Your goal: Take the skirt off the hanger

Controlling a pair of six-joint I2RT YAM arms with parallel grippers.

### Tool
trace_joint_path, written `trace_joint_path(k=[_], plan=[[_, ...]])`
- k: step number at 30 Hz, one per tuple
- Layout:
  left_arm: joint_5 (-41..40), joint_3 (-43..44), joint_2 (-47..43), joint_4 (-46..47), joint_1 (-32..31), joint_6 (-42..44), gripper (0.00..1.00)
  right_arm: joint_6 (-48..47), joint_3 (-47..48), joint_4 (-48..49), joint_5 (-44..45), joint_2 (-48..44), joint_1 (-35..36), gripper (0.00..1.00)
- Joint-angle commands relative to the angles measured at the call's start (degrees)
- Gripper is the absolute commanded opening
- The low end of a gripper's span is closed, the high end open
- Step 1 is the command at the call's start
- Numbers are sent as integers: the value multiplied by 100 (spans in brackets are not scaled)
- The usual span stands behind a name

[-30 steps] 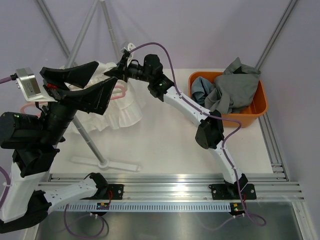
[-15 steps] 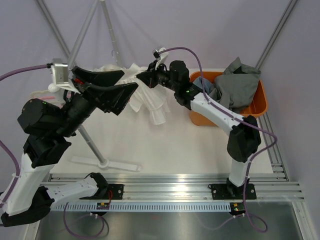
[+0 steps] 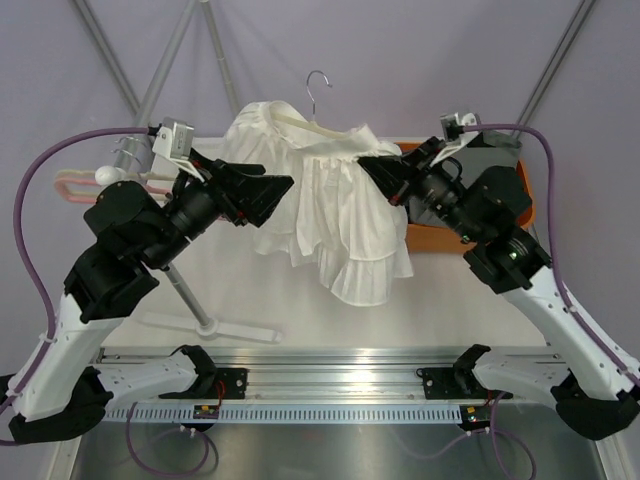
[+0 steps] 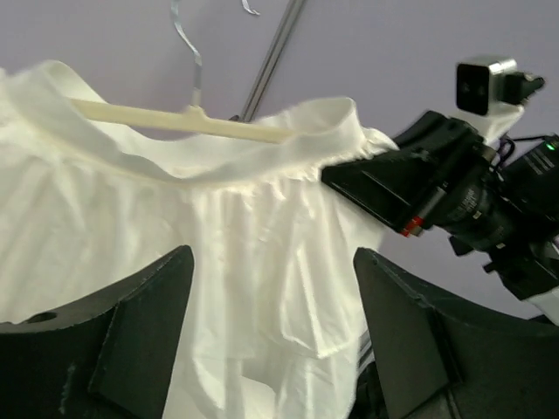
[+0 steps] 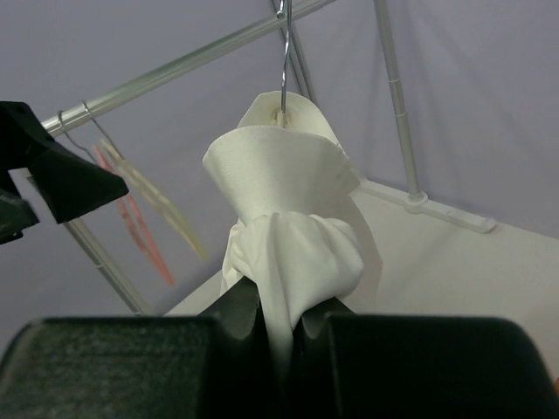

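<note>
Skirt [image 3: 330,215] on hanger [image 3: 300,121], aloft above the bench, top centre of overhead view.
Right gripper [image 3: 370,166] pinches its right end; left gripper [image 3: 278,190], jaws apart, faces the left end. Hanger runs left-right between them.

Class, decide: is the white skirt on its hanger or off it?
On: the skirt has its waistband around the hanger; the right gripper pinches its edge.

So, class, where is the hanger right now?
In the top view the hanger sits upper centre, inside the waistband of the white skirt, between the left gripper and the right gripper pinching the fabric.
</note>
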Motion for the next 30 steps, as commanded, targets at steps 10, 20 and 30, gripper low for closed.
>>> trace_joint_path(k=[10, 20, 30], plan=[[12, 520, 527, -646, -24, -206, 70, 575, -856, -1261, -102, -1265, 483, 0], [-813, 554, 835, -1446, -182, -276, 45, 733, -997, -1226, 188, -1522, 694, 0], [-805, 537, 1124, -1675, -235, -311, 53, 628, -821, -1138, 215, -1407, 870, 0]])
